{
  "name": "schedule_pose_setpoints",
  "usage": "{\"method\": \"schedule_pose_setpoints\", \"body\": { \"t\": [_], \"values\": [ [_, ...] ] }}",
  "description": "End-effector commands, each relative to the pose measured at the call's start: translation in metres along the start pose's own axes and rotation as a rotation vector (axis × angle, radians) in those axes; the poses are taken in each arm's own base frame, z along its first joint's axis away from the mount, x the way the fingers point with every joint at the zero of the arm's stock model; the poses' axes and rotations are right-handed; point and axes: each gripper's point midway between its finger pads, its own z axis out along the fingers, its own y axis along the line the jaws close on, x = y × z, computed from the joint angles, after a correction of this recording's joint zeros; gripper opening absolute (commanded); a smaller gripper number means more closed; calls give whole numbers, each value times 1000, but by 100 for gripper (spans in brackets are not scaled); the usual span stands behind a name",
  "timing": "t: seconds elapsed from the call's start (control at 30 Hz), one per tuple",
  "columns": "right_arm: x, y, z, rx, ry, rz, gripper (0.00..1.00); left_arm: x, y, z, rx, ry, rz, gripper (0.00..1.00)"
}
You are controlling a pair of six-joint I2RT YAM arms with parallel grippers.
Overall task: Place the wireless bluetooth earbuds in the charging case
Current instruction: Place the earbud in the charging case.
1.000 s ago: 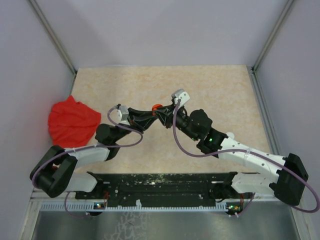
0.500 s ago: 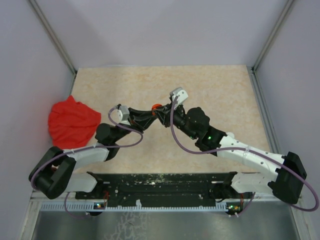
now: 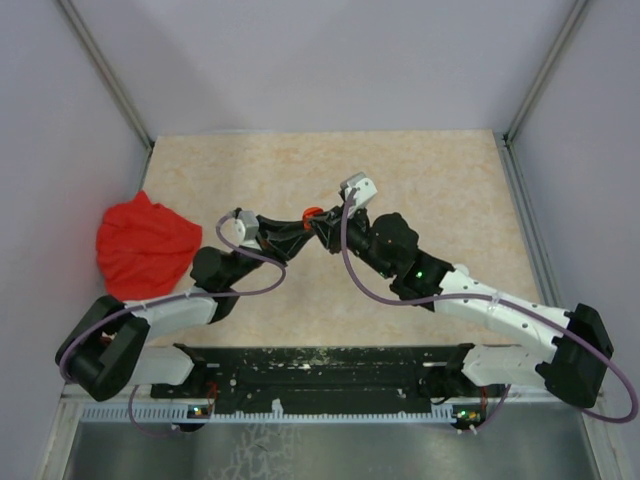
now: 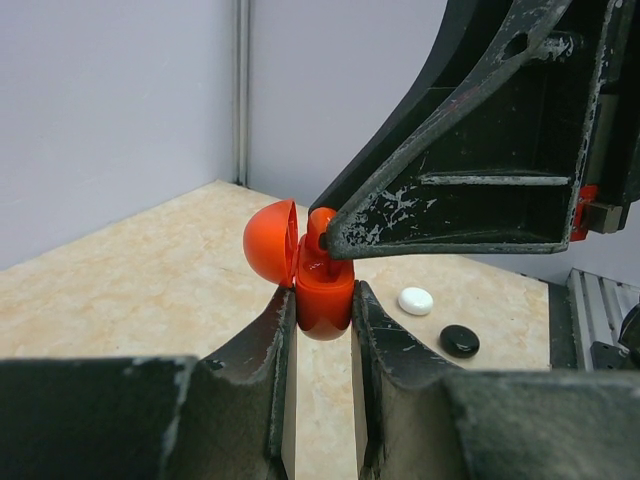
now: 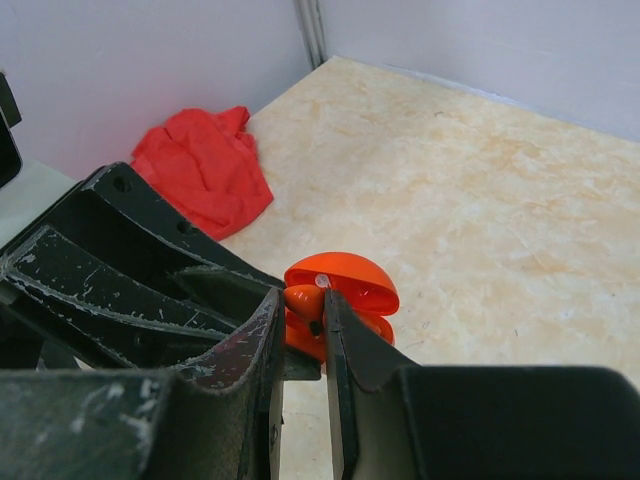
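My left gripper (image 4: 322, 305) is shut on the body of an orange charging case (image 4: 323, 290), held above the table with its domed lid (image 4: 272, 243) hinged open. My right gripper (image 5: 303, 308) is shut on an orange-red earbud (image 5: 308, 298) and holds it at the case's open mouth (image 5: 345, 285). In the left wrist view the earbud (image 4: 322, 225) touches the top of the case, under a right finger (image 4: 470, 190). From above, the two grippers meet at the case (image 3: 313, 213) mid-table. No other earbuds show.
A crumpled red cloth (image 3: 145, 245) lies at the left table edge, also in the right wrist view (image 5: 205, 165). A small white disc (image 4: 415, 300) and a black disc (image 4: 460, 341) lie on the table beyond the case. Walls enclose the table.
My right arm has edged slightly left toward the case. The left arm and the case have held still.
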Motion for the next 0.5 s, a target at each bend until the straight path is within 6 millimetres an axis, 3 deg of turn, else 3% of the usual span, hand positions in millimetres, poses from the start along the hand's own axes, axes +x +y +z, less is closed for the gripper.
{"method": "schedule_pose_setpoints", "body": {
  "t": [0.0, 0.2, 0.47],
  "values": [
    [-2, -7, 3, 49, 27, 6, 13, -34, -5, 3, 7, -113, 63, 1],
    [2, -13, 5, 95, 64, 15, 13, -31, -1, 2, -10, -95, 86, 1],
    [7, -5, 9, 57, 97, 12, 12, -34, 5, -1, -59, -94, 138, 1]
  ]
}}
